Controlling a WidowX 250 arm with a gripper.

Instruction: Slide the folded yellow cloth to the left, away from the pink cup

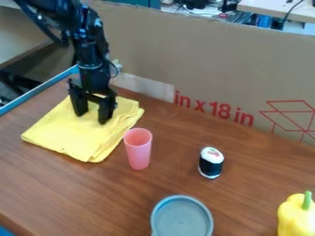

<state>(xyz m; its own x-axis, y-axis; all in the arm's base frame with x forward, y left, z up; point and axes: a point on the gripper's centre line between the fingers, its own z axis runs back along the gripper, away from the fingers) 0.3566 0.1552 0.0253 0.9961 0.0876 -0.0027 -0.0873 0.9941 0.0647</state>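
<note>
Yellow cloth (pixel 64 133), folded, upper left of wooden table (pixel 111 193). Black gripper (pixel 91 118) over it, fingers parted; contact we cannot confirm. Pink cup (pixel 139 150), upright, just beside the cloth: we judge a sideways drag could topple it.

the end effector (pixel 93 119), fingers (pixel 106 111) apart, points down at a folded yellow cloth (pixel 60 132).

The tabletop (pixel 246 198) carries one folded yellow cloth (pixel 61 130), one pink cup (pixel 138 151), one small black-and-white roll-shaped item (pixel 211 164), one round grey dish (pixel 181 220) and one yellow pepper (pixel 296 217)
</note>
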